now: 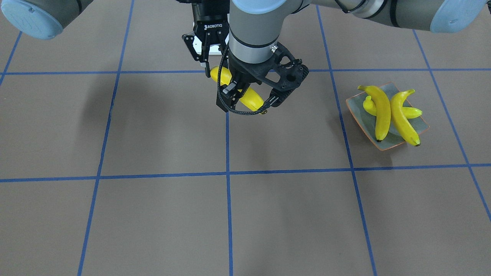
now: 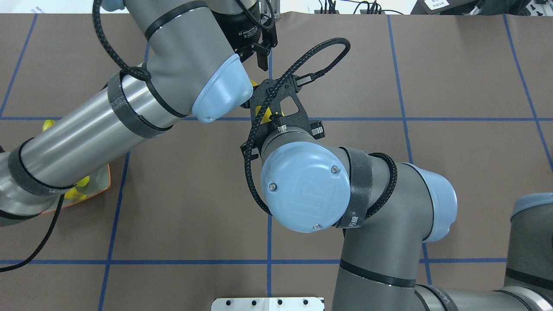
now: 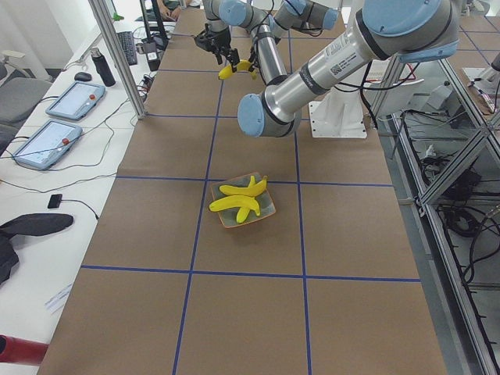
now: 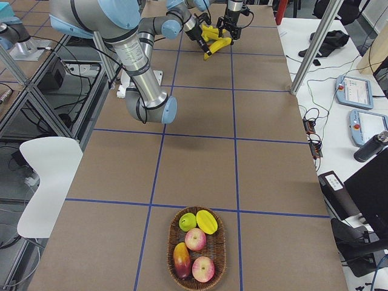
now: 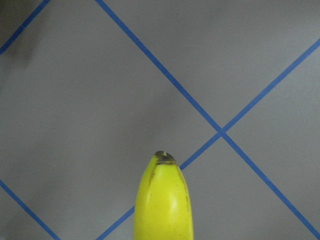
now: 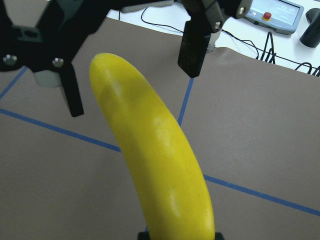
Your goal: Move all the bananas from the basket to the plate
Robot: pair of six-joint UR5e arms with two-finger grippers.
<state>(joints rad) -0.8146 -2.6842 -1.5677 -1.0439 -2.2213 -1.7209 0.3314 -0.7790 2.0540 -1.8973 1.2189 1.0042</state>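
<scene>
Right gripper (image 1: 233, 96) grasps a banana (image 6: 155, 150) in the air over mid-table; three bananas (image 1: 383, 113) lie on the plate (image 1: 371, 123).
The left gripper (image 6: 132, 86) hangs with its fingers spread either side of the held banana's far end, not touching it. From the front, the left wrist and its camera mount (image 1: 285, 76) cover the banana's middle. From overhead, the left arm (image 2: 108, 125) hides most of the plate. There are four bananas in all; the three on the plate cross one another, at the robot's left. The basket (image 4: 222, 257), at the table's right end, holds five other fruits: one green, one yellow, two red, one red-and-yellow. The table (image 1: 153, 222) is brown, gridded with blue tape (image 1: 228, 214). A white desk (image 3: 31, 183) alongside carries two tablets (image 3: 48, 143); a white chair (image 4: 48, 176) stands on the robot's side.
</scene>
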